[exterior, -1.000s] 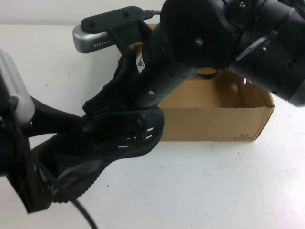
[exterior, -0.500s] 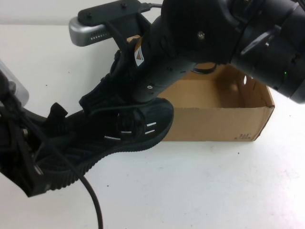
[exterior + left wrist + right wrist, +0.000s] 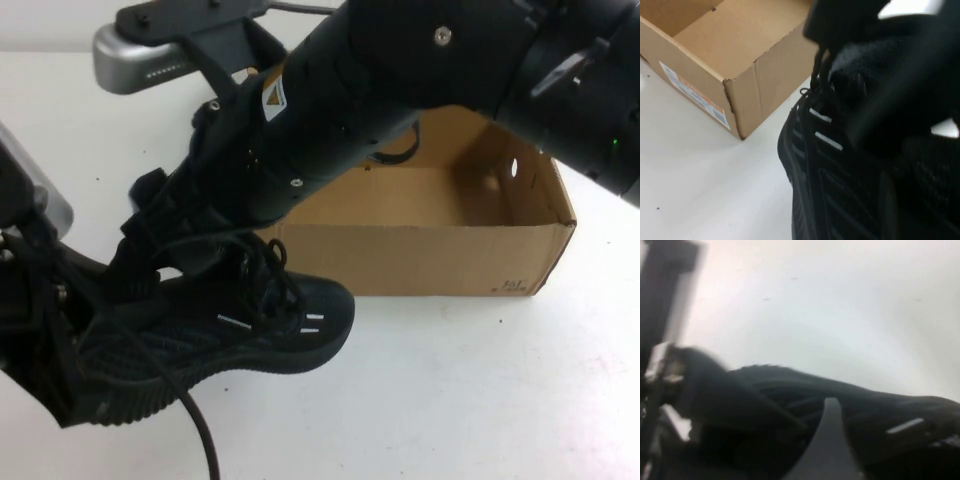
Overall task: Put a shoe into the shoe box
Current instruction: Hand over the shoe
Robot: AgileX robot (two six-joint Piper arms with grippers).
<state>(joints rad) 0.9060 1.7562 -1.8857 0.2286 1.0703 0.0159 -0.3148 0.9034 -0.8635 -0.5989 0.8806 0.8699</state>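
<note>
The black shoe [image 3: 230, 335] is held on its side well above the white table, toe toward the box, sole ridges facing the near edge. My left gripper [image 3: 70, 350] is shut on its heel end; in the left wrist view the shoe [image 3: 825, 165] fills the frame round the gripper [image 3: 890, 200]. My right gripper [image 3: 150, 250] reaches across from the right and sits at the shoe's collar and laces; the shoe [image 3: 790, 390] lies right against it [image 3: 880, 440]. The brown shoe box [image 3: 450, 255] stands open and empty just right of the toe, also in the left wrist view [image 3: 715, 55].
The big black right arm [image 3: 400, 70] crosses above the box's left half and hides it. A black cable [image 3: 200, 440] hangs by the shoe's sole. White table [image 3: 450, 400] lies in front of the box.
The right gripper has slid left along the shoe toward its collar. The shoe's toe has dropped from the box's front wall to lower over the table. The left arm shifted slightly.
</note>
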